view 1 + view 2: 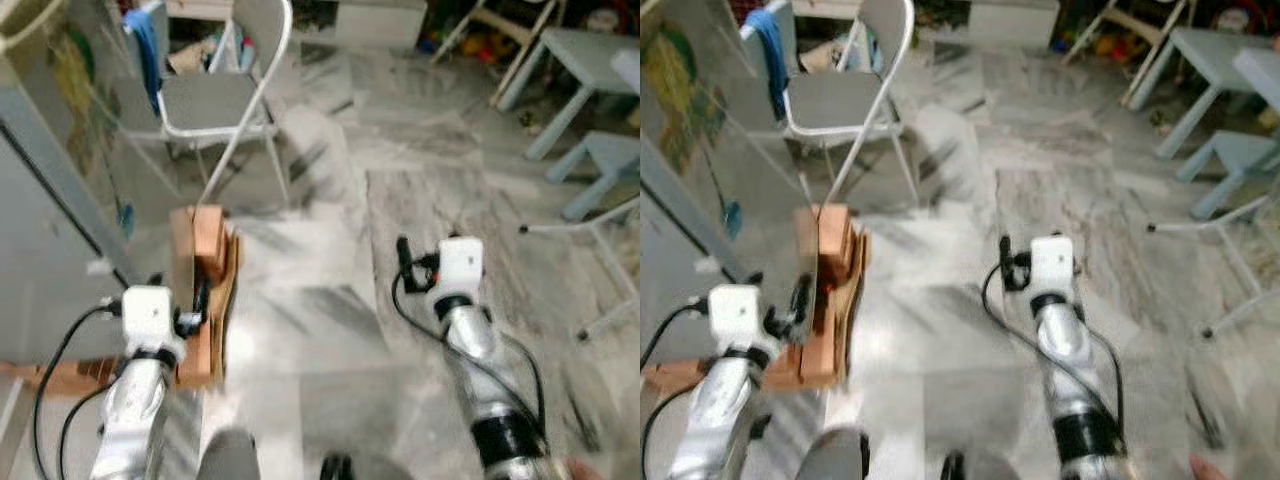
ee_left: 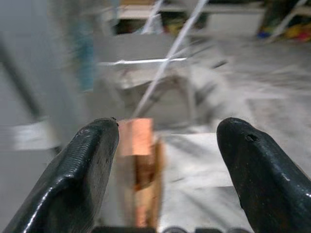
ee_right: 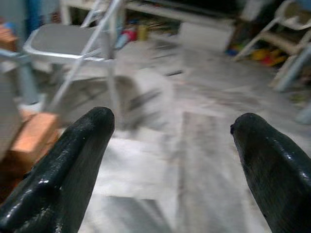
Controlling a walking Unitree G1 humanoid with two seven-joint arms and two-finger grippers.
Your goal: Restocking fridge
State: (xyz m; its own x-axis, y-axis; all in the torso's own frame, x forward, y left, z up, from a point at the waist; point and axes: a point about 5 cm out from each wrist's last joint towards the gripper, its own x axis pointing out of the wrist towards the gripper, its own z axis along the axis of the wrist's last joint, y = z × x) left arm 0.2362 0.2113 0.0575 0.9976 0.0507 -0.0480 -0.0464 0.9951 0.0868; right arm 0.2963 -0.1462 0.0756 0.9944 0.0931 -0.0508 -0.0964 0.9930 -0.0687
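while both arms are raised over the marble floor (image 1: 330, 400), the left gripper (image 2: 165, 160) and right gripper (image 3: 170, 160) are spread wide and carry nothing. no stock items visible; restocking looks barely begun. beyond: orange blocks (image 1: 205, 290) against the grey fridge side (image 1: 40, 250), then a folding chair (image 1: 225, 95).

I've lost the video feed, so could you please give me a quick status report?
Left pincer and right pincer open, empty. No stock in hand. Brown blocks by left arm; grey metal folding chair ahead.
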